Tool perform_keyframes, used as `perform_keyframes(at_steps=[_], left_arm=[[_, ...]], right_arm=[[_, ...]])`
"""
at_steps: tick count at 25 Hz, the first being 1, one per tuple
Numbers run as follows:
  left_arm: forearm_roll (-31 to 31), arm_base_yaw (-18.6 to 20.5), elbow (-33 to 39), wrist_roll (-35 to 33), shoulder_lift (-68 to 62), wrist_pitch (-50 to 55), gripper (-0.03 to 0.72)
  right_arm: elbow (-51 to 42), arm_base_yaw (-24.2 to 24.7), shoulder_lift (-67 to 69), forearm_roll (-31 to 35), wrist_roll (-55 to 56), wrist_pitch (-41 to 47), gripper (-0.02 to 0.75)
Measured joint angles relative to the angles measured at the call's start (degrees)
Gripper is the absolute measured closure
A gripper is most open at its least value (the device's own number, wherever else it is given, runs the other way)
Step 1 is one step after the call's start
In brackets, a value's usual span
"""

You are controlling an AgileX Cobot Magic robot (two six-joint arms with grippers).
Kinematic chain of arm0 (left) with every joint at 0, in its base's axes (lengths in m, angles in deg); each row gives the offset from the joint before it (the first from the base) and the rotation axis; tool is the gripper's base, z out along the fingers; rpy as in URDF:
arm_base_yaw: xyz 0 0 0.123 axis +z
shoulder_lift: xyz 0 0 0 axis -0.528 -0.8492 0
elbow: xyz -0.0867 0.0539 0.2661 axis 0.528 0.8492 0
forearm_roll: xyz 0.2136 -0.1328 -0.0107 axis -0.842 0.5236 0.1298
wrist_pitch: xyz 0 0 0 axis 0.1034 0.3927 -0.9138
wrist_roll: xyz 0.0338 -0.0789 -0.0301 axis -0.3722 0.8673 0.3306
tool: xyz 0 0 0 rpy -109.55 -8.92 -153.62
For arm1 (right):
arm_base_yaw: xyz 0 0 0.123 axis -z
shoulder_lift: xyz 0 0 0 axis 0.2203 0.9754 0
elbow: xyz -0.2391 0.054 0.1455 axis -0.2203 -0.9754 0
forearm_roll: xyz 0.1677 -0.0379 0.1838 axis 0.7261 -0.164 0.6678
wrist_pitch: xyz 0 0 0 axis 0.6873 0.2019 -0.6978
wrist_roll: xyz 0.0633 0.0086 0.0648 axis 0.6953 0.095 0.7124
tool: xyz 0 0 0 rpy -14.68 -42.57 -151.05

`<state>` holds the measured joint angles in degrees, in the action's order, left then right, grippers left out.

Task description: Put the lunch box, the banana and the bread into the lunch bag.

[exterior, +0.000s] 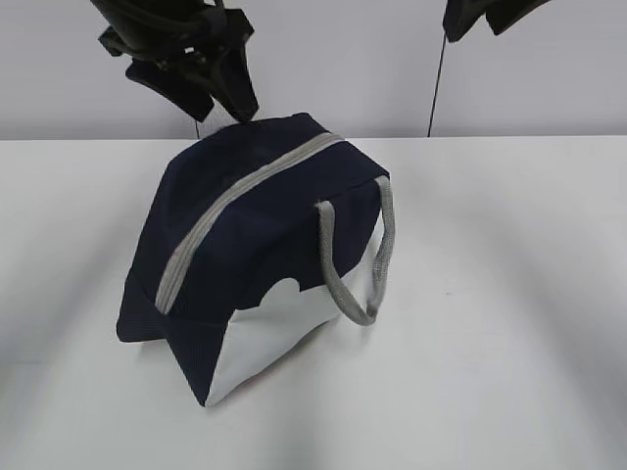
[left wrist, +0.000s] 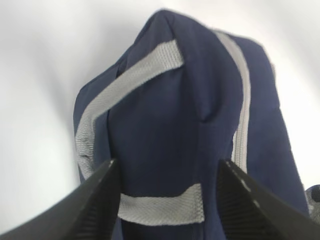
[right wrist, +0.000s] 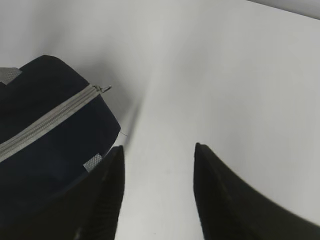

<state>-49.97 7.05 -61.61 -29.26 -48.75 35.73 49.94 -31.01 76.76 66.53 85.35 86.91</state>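
Both end effectors hang raised, gaping and empty: left [left wrist: 167, 200] above the zipped lunch bag [exterior: 255, 255], right [right wrist: 157, 195] beside it.

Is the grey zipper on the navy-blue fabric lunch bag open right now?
No, the grey zipper runs closed along the whole top of the navy-blue fabric lunch bag, with no lining or contents showing.

The right gripper [right wrist: 157, 195] hung above the white table [right wrist: 240, 90], its two dark fingers [right wrist: 220, 200] spread apart with bare tabletop between them. At the left sat the lunch bag [right wrist: 45, 170], navy fabric, its grey zipper [right wrist: 47, 120] running closed across the top to a small metal pull at the far end. The left finger overlapped the bag's near corner; contact couldn't be judged.
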Motion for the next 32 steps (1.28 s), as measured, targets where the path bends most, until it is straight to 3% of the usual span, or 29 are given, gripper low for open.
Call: perform_keyframes(at_steps=[7,12,24,32], left_arm=[[-1.63,0.0,0.34,1.13,4.1,0.0,0.23],[-5.92,0.25,6.0,1.59,8.06,0.0,0.23],[-7.9,9.14,21.03,1.81,21.55,0.0,0.23],[-10.73,12.61,33.32,1.81,34.65,0.0,0.232]], right_arm=[[-5.53,0.0,-4.92,0.0,0.0,0.0,0.384],[-12.71,0.0,-11.01,0.0,0.0,0.0,0.384],[-28.16,0.0,-27.63,0.0,0.0,0.09,0.384],[-37.2,0.0,-39.4,0.0,0.0,0.09,0.384]])
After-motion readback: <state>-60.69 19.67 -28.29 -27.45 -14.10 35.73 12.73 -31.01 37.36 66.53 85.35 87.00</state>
